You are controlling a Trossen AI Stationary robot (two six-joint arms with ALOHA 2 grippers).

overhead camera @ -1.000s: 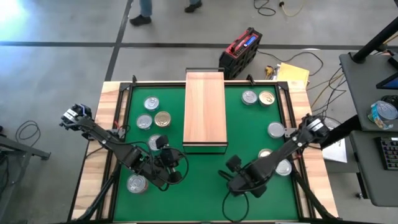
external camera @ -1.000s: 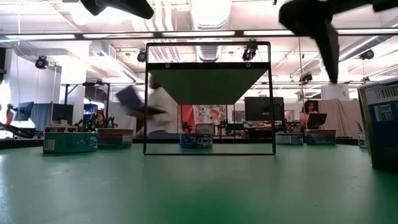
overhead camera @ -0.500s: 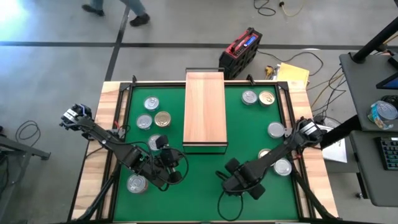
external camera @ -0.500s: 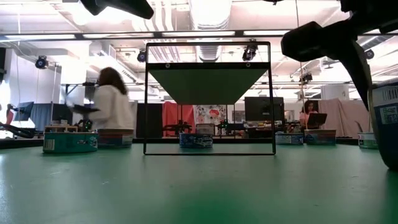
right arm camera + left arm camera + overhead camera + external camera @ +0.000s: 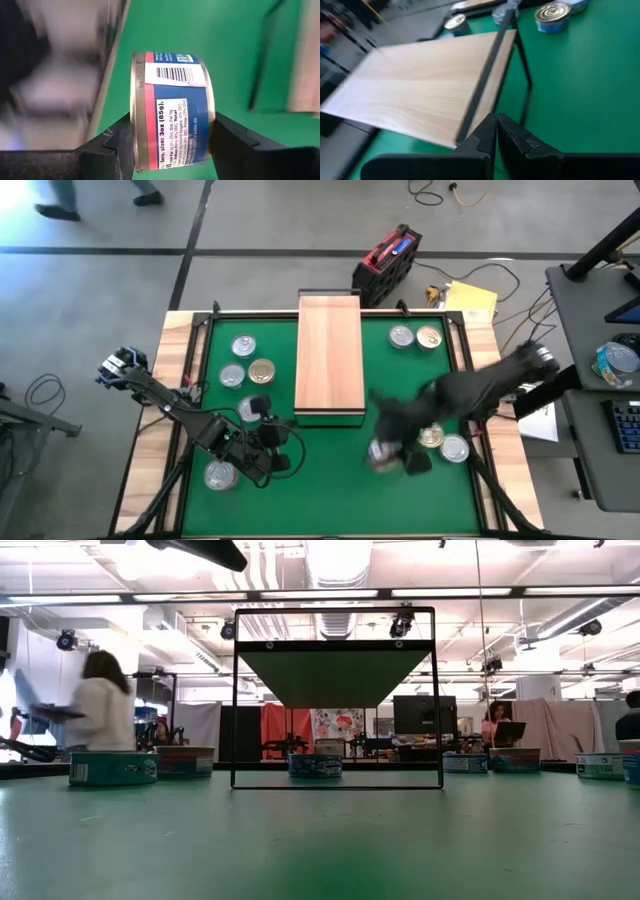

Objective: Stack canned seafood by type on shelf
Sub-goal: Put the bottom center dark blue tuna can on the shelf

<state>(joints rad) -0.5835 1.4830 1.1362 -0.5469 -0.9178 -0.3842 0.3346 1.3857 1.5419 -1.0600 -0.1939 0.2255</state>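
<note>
Right pincer (image 5: 172, 137), newly lifted, gripping tin (image 5: 172, 110).

Your light-wood shelf (image 5: 329, 355) with dark frame stands mid-mat, top bare, silver- and gold-lidded tins (image 5: 243, 346) clustered flat on both sides of it, one blue-and-red labelled tin (image 5: 172, 110) clamped on edge in your right pincer (image 5: 172, 145)

**Right arm swings off with a tin**

My right gripper (image 5: 172, 145) has closed on a blue-and-red labelled tin (image 5: 172, 110) and swung up higher over the mat (image 5: 330, 490), leaving the low view. Behind the table, a person in white (image 5: 98, 710) has walked further left
</note>
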